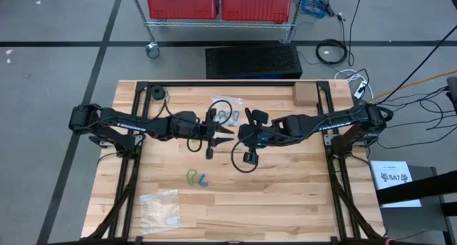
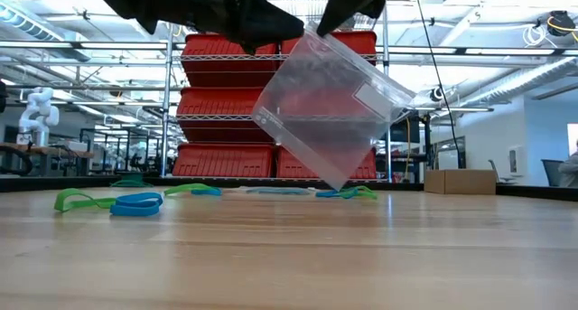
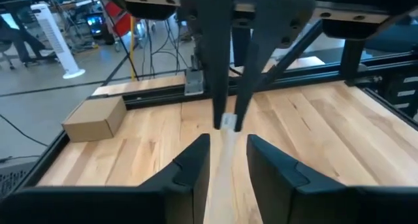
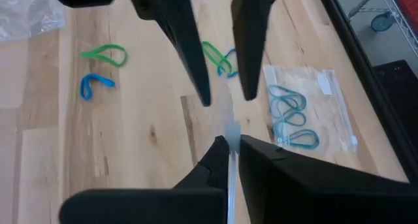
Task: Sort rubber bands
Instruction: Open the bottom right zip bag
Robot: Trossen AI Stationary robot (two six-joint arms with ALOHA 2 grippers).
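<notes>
A clear plastic bag [image 2: 330, 111] hangs tilted above the middle of the table. My right gripper [image 4: 230, 145] is shut on it. My left gripper [image 3: 225, 152] faces it from the table's left and is open. Its fingers stand on either side of the bag's edge, with a gap on each side. Loose rubber bands lie on the wood: a green one [image 1: 191, 176] and a blue one [image 1: 203, 179] near the front, and a green and blue pair [image 4: 219, 57] farther back. A second clear bag [image 4: 297, 113] lies flat with several blue bands inside. My right gripper pinches the hanging bag's uppermost corner [image 2: 318, 32] between its two fingers, which also show edge-on on the bag's rim [image 4: 230, 129]. The fingers slant down from the table's right side. The bag hangs below them, tilted on one corner, clear of the table.
A third clear bag [image 1: 161, 206] lies at the near left of the table. A cardboard box [image 1: 305, 93] sits at the far right corner. A black cable loop [image 1: 246, 163] hangs under the right arm. Red bins [image 2: 271, 84] on a wire rack stand beyond the far edge.
</notes>
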